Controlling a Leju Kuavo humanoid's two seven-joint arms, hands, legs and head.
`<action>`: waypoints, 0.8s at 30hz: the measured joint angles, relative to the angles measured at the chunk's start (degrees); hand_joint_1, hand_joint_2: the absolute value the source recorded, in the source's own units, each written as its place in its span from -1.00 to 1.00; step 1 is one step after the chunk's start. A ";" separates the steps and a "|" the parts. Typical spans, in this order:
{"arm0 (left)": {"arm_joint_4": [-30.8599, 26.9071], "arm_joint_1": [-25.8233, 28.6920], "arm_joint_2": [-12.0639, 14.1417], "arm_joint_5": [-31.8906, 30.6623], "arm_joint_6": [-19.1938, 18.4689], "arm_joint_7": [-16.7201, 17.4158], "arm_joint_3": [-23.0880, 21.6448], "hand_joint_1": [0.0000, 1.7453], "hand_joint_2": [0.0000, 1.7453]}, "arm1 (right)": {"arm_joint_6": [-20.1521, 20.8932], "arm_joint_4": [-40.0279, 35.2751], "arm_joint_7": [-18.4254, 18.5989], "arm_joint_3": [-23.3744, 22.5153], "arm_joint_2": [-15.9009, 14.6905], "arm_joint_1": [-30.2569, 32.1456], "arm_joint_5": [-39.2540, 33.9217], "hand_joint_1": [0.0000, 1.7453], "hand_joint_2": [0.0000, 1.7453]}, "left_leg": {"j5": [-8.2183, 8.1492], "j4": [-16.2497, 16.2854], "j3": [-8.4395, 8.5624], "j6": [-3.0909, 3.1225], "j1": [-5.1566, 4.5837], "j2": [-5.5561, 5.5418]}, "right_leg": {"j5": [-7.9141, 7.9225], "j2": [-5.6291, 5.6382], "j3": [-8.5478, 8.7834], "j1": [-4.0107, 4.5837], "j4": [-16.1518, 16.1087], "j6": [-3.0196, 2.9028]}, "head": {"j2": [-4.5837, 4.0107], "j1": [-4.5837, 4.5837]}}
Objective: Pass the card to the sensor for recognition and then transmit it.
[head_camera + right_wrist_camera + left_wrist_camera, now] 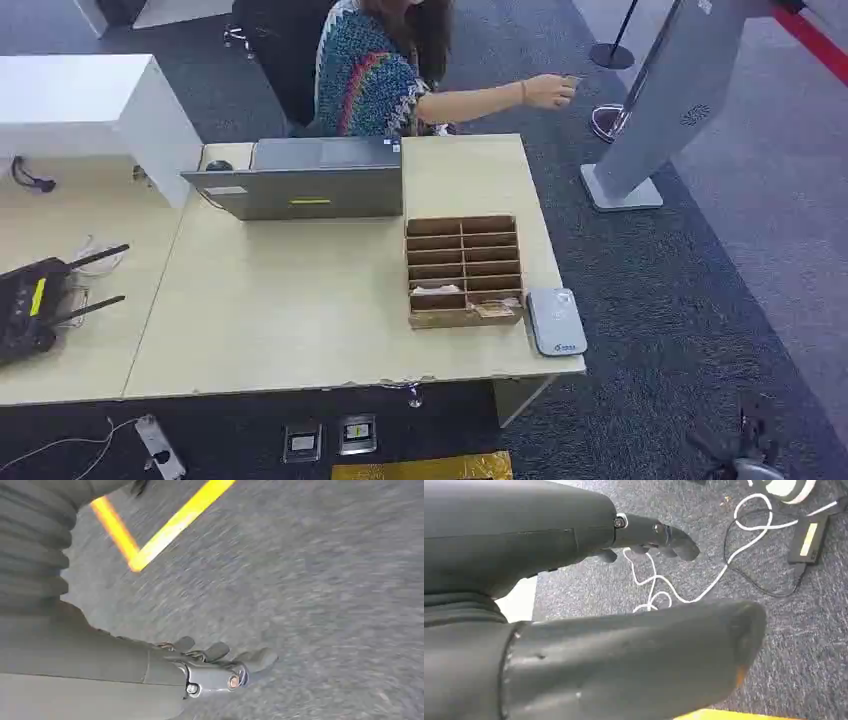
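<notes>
Nothing here reads clearly to me. The grey card reader (556,320) on the surface (300,320) carries a small blue mark near its front edge, too tiny to make out. The laptop (310,180) has a yellow strip without legible letters.

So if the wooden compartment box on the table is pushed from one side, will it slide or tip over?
The wooden box looks low and wide, lying flat, so it would probably slide, not tip. The table looks smooth, so it may slide easily. The cards inside might shift.
</notes>
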 joint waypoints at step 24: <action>0.00 -0.06 -0.35 -0.96 1.62 -2.23 0.00 -1.00 -1.00 | -19.87 -14.98 -28.04 23.38 -9.84 -33.79 -35.00 -1.00 1.00 | 0.29 0.01 -0.26 0.38 -0.20 -0.16 | 0.17 -0.27 -0.06 -0.17 0.08 0.18 | 0.00 0.04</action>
